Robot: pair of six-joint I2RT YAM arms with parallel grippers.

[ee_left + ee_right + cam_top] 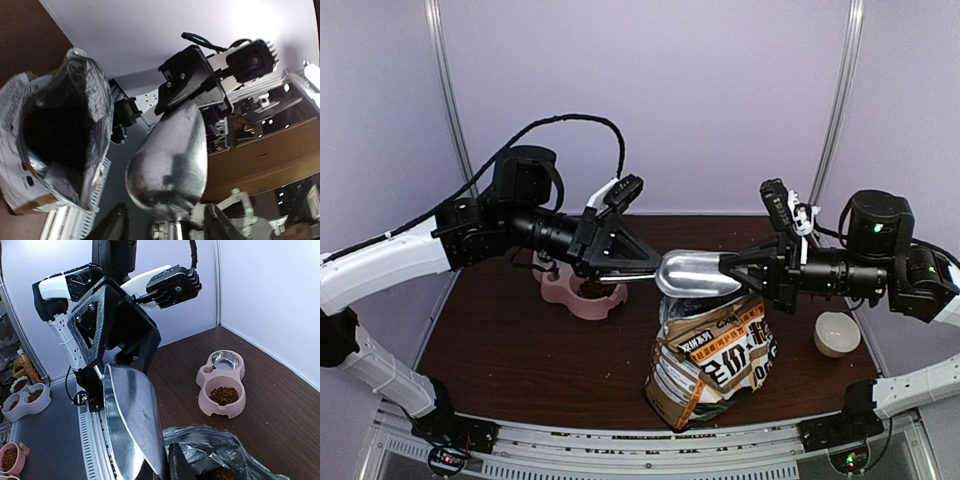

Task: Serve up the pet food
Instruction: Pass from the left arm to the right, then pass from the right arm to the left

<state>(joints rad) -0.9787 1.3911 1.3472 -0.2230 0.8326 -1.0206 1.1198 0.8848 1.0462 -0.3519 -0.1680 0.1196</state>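
Both arms (535, 232) are black with white links and black cables (570, 121).

The scoop (695, 273) is shiny smooth metal. The bag (715, 365) is crinkly (silver foil inside). The feeder (220, 412) is smooth pink plastic. The kibble (223, 395) looks dry and rough

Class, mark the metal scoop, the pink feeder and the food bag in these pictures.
metal scoop (695, 273), top view, middle of its bowl.
pink feeder (220, 411), right wrist view, front wall.
food bag (715, 362), top view, printed front.

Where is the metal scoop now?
Top view: the metal scoop hangs between the left tool and the right tool, above the open pet food bag, right of the pink feeder.
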